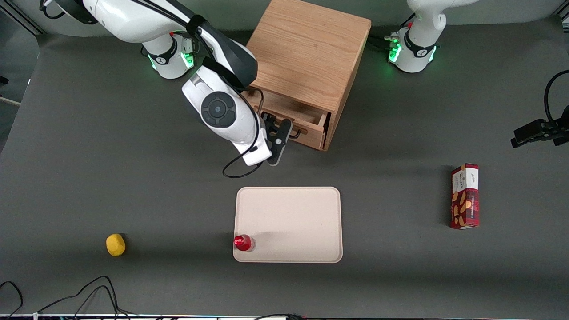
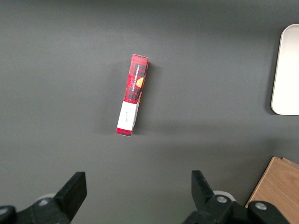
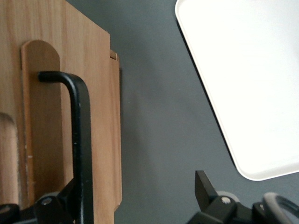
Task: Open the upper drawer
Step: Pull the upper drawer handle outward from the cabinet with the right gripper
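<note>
The wooden cabinet (image 1: 309,53) stands between the two arm bases. Its upper drawer (image 1: 311,137) is pulled out a short way, and part of the plain wooden tray inside shows. My gripper (image 1: 279,124) is at the drawer's front, at the end nearer the working arm, close against the thin black wire handle (image 1: 300,131). In the right wrist view the gripper (image 3: 135,184) is open. The handle (image 3: 81,140) runs down the light-oak drawer front (image 3: 44,121) just inside one finger (image 3: 70,191). The other finger (image 3: 203,183) hangs over bare table.
A cream tray (image 1: 289,195) (image 3: 243,84) lies nearer the front camera than the cabinet, with a red-capped bottle (image 1: 243,242) at its corner. A yellow object (image 1: 115,245) sits toward the working arm's end. A red snack box (image 1: 465,196) (image 2: 133,95) lies toward the parked arm's end.
</note>
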`<state>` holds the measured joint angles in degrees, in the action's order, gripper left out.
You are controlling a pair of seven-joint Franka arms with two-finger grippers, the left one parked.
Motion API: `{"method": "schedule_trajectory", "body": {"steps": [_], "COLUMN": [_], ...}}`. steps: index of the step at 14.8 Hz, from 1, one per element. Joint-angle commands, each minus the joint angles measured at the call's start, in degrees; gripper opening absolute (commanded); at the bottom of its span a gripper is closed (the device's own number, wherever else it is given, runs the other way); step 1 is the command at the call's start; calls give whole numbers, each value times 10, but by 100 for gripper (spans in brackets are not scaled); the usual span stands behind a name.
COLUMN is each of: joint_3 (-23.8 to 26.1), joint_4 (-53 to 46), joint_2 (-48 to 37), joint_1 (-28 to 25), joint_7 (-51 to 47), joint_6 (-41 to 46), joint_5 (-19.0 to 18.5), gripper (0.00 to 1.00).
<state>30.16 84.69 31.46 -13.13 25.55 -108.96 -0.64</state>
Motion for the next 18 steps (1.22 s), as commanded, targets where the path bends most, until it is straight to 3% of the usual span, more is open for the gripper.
{"method": "schedule_trajectory", "body": {"steps": [1,18], "joint_3": [0,-29], "joint_4": [-25,-82], "joint_2": [20,53], "joint_1": [9,35], "joint_7": [23,36], "joint_6": [2,5], "joint_5": [-11,-5], "gripper": [100,100]}}
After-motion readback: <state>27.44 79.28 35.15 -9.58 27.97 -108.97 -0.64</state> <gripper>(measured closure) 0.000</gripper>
